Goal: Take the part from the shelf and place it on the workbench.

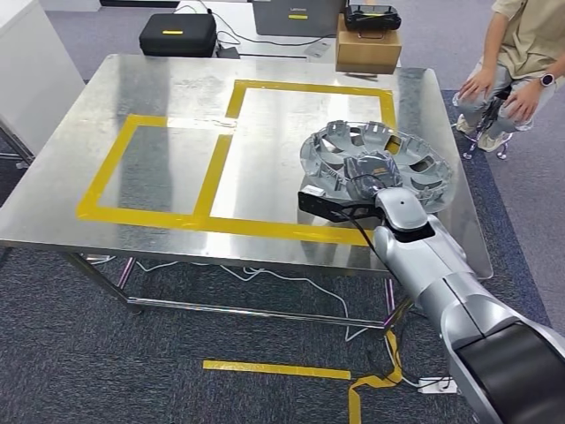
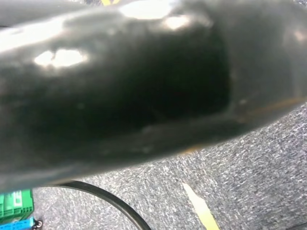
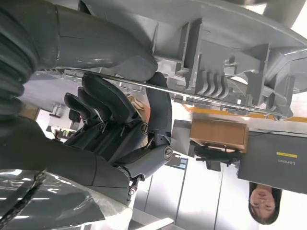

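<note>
The part (image 1: 376, 163) is a round grey ribbed plastic cover, tilted over the right side of the steel workbench (image 1: 167, 88), across the right edge of the larger yellow taped rectangle (image 1: 306, 87). My right arm reaches in from the lower right and its hand is in view over the middle of the part. In the right wrist view my right hand (image 3: 119, 129) grips the part (image 3: 224, 52) by its rim: the thick grey thumb (image 3: 108, 43) lies on one face and the dark fingers (image 3: 105, 98) curl under the other. Whether the part touches the bench I cannot tell.
A smaller yellow taped rectangle (image 1: 90, 199) marks the bench's left half. A person (image 1: 520, 53) sits beyond the back right corner. A cardboard box (image 1: 367, 49), a black case (image 1: 177, 34) and a grey box (image 1: 297, 16) stand behind the bench. Cables (image 1: 293, 283) run under it.
</note>
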Controlling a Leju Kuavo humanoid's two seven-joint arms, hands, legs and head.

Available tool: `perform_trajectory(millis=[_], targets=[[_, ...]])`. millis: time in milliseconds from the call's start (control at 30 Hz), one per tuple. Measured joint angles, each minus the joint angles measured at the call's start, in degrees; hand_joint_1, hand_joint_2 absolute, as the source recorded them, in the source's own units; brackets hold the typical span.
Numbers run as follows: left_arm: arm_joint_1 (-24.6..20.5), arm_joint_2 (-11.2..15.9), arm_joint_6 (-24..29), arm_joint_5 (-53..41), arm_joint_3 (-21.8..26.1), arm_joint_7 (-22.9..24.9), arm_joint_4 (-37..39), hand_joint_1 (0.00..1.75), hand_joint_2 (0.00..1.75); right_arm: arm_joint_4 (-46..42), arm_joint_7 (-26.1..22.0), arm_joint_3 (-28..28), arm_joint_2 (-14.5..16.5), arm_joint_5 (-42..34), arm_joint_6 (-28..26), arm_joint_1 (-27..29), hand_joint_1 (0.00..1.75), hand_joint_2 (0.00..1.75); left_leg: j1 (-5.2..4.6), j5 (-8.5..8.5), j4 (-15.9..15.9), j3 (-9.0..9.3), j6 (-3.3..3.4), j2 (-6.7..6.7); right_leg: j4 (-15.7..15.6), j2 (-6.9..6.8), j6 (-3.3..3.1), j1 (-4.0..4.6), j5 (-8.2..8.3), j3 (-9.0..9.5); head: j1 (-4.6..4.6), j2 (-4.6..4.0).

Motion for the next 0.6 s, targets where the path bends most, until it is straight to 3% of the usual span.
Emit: perform_trajectory(millis=[333,600], targets=[[-0.05,0.15,-0.67,-0.29,0.16,-0.13,0.0,0.0,0.0,0.82,-0.47,0.09,2.42,0.87,-0.78,0.47,1.75,1.75,0.01,0.0,0.0,0.0,-0.01,0.0,0.0,-0.01,-0.01,0.01,-0.01,-0.02,0.01,0.0],[-0.01,0.09,-0.66,-0.59,0.76,-0.01,0.0,0.0,0.0,2.04,0.35,0.11,2.52,0.44,-1.38,1.02,1.75,1.75,0.0,0.0,0.0,0.0,-0.01,0.0,-0.01,0.0,-0.02,-0.01,-0.01,-0.02,0.0,0.0]])
